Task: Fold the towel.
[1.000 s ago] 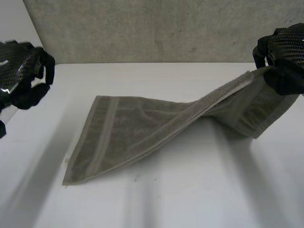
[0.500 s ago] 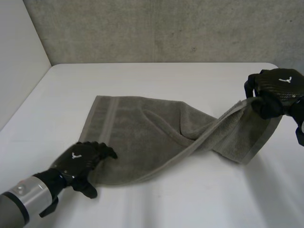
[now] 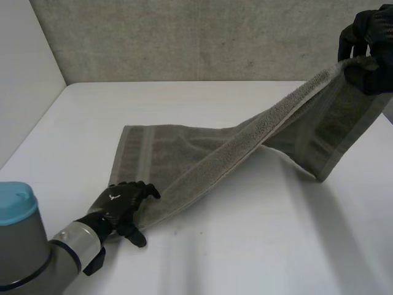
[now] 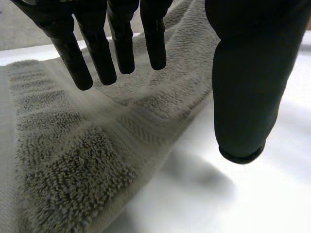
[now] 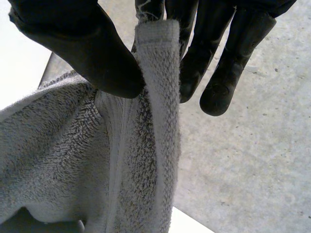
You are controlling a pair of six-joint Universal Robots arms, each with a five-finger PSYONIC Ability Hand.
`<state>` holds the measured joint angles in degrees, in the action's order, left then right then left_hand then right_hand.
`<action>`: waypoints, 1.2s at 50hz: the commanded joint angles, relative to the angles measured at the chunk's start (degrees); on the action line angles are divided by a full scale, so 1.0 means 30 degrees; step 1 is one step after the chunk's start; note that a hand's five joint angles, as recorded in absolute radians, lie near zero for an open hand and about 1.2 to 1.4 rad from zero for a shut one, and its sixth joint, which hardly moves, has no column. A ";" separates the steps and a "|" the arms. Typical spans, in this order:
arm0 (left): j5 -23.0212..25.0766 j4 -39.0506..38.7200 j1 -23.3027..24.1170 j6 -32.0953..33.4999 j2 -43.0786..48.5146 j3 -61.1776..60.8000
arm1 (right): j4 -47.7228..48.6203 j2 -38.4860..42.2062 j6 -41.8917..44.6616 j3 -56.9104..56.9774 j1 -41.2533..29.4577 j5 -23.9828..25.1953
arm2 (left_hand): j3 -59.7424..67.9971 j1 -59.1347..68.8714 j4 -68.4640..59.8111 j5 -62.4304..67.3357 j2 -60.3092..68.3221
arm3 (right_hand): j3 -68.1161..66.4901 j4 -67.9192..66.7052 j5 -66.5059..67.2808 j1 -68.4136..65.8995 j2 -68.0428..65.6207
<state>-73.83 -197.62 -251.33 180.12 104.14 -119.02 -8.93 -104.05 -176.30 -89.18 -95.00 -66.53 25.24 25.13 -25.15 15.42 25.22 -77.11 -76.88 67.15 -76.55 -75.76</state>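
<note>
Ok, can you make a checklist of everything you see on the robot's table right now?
surface: white table, with the towel partly lying on it.
job's things: grey towel, one end flat on the table, the other end lifted in the air.
clutter: nothing seen.
robot hands: left robot hand open, straight fingers at the towel's near corner; right robot hand shut on the towel's raised end, pinching it between thumb and fingers.
cables: nothing seen.
surroundings: grey wall behind the table.
</note>
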 commanded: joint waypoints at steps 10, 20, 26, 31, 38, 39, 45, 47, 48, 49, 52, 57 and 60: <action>-0.0966 -0.0162 0.1922 -0.0422 0.2202 0.1675 | -0.0069 0.0024 0.0087 -0.0038 -0.0326 -0.0207 | 0.3783 0.3819 -0.3815 0.3724 0.3790 | -0.0964 -0.1040 0.0950 -0.1150 -0.1414; -0.4210 -0.2062 0.0989 -0.0305 0.0597 0.1471 | -0.0010 0.0112 0.0233 -0.0038 -0.0033 -0.0119 | 1.8253 1.8289 -1.8285 1.8194 1.8260 | -0.0964 -0.1040 0.0950 -0.1150 -0.1414; -0.4513 -0.2711 -0.1209 0.0016 -0.2973 0.0768 | -0.0215 0.0083 0.0613 -0.0008 0.0026 0.0144 | 1.8253 1.8289 -1.8285 1.8194 1.8260 | -0.0964 -0.1040 0.0950 -0.1150 -0.1414; -0.2994 -0.2157 -0.1710 0.0427 -0.6196 0.0272 | -0.0977 0.0024 0.1874 -0.0243 0.0055 0.0232 | 1.8253 1.8289 -1.8285 1.8194 1.8260 | -0.0964 -0.1040 0.0950 -0.1150 -0.1414; 0.0060 -0.0806 -0.2414 0.1512 -0.9283 -0.0581 | -0.3433 0.0462 0.7400 -0.1499 -0.0003 0.0496 | 1.8253 1.8289 -1.8285 1.8194 1.8260 | -0.0964 -0.1040 0.0950 -0.1150 -0.1414; 0.0611 -0.0429 -0.2704 0.1889 -0.9370 -0.0755 | -0.3438 0.0464 0.7411 -0.1503 -0.0003 0.0496 | 1.8253 1.8289 -1.8285 1.8194 1.8260 | -0.0964 -0.1040 0.0950 -0.1150 -0.1414; 0.1407 0.0190 -0.3321 0.4347 -0.7156 -0.0758 | -0.4434 0.3091 1.1007 -0.2148 -0.0206 0.0206 | 1.8253 1.8289 -1.8285 1.8194 1.8260 | -0.0964 -0.1040 0.0950 -0.1150 -0.1414; 0.1349 0.0219 -0.3351 0.5108 -0.5752 -0.0466 | -0.4493 0.4126 1.1629 -0.1971 -0.0238 0.0027 | 1.8253 1.8289 -1.8285 1.8194 1.8260 | -0.0964 -0.1040 0.0950 -0.1150 -0.1414; 0.1291 0.0219 -0.3467 0.5957 -0.4317 0.0145 | -0.4522 0.5112 1.2210 -0.1710 -0.0238 -0.0147 | 1.8253 1.8289 -1.8285 1.8194 1.8260 | -0.0964 -0.1040 0.0950 -0.1150 -0.1414; 0.1290 0.0219 -0.3468 0.5965 -0.4302 0.0152 | -0.4493 0.6224 1.2563 -0.1273 -0.0209 -0.0410 | 1.8253 1.8289 -1.8285 1.8194 1.8260 | -0.0964 -0.1040 0.0950 -0.1150 -0.1414; 0.1114 0.0307 -0.3820 0.7576 -0.1724 0.1997 | -0.4463 0.7378 1.2714 -0.0565 -0.0238 -0.0676 | 1.8253 1.8289 -1.8285 1.8194 1.8260 | -0.0964 -0.1040 0.0950 -0.1150 -0.1414; 0.0851 0.0219 -0.3791 0.9158 0.0913 0.6157 | -0.3910 1.1412 1.2451 0.5421 -0.1432 -0.2749 | 1.8253 1.8289 -1.8285 1.8194 1.8260 | -0.0964 -0.1040 0.0950 -0.1150 -0.1414; 0.0646 0.0131 -0.3527 0.8953 0.1616 1.0288 | -0.3292 1.2094 1.2333 0.7521 -0.2259 -0.3371 | 1.8253 1.8289 -1.8285 1.8194 1.8260 | -0.0964 -0.1040 0.0950 -0.1150 -0.1414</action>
<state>-70.82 -196.76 -262.75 205.42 103.26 -105.80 -21.70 -75.58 -138.02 -82.61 -97.13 -71.45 69.72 68.64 -69.73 58.97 69.75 -77.10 -76.88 67.16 -76.66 -75.76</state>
